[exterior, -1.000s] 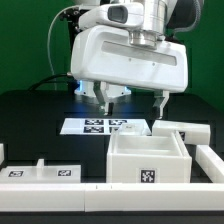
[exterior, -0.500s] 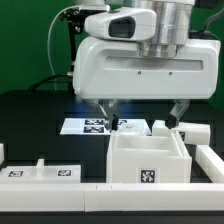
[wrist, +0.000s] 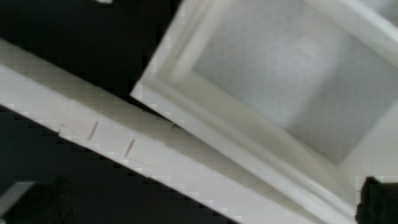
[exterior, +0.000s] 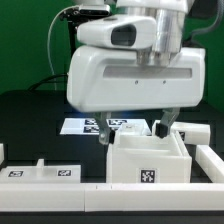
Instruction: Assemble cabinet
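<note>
Open pincer over the cabinet box on the black table.

Nearest you, a white rail (exterior: 208, 160) edges the black table (exterior: 30, 115). Just behind it stands the cabinet box (exterior: 148, 160), open-topped, with its tag facing you. Low panels (exterior: 40, 172) lie at the exterior view's left. The gripper (exterior: 135, 132) hangs over the box's rear wall, fingers spread wide. Beyond lie the marker board (exterior: 85, 126) and a green wall (exterior: 20, 50).

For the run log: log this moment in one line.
claw: open | position: over cabinet's open box | held: nothing

Black table (exterior: 30, 110), cabinet box (exterior: 148, 160), marker board (exterior: 88, 126), panels (exterior: 35, 172)
</note>
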Motion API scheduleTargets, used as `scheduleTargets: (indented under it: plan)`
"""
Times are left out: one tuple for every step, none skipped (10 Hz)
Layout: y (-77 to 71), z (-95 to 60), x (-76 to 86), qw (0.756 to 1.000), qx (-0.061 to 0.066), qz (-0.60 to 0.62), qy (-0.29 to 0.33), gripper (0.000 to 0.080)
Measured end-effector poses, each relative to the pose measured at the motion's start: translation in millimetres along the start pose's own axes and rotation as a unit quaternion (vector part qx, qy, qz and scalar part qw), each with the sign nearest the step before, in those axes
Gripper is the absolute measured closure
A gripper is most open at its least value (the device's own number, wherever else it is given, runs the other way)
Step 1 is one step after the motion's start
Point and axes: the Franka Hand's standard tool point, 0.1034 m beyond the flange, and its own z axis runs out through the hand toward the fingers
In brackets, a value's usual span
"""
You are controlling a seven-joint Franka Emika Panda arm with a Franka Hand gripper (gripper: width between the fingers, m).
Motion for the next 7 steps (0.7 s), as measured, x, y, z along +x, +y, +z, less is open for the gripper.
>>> scheduleTargets:
  plan:
    - [-7.0, 4.6, 5.4, 0.999, 0.001, -0.032, 0.005, 0.0004]
    - [-12.6, 4.9, 9.1, 0.999, -0.002, -0.035, 0.013, 0.0004]
    - [-11.0, 5.5, 8.0, 0.999, -0.002, -0.034, 0.012, 0.0004]
    - [-9.9, 5.7, 7.3, 0.999, -0.002, -0.033, 0.012, 0.0004]
    - [-8.5, 7.4, 6.6, 0.998, -0.004, -0.053, 0.013, 0.0004]
    - [-2.4, 13.8, 2.3, 0.993, -0.012, -0.118, 0.020, 0.0004]
    - [-2.2, 19.1, -0.5, 0.989, -0.012, -0.144, 0.017, 0.0004]
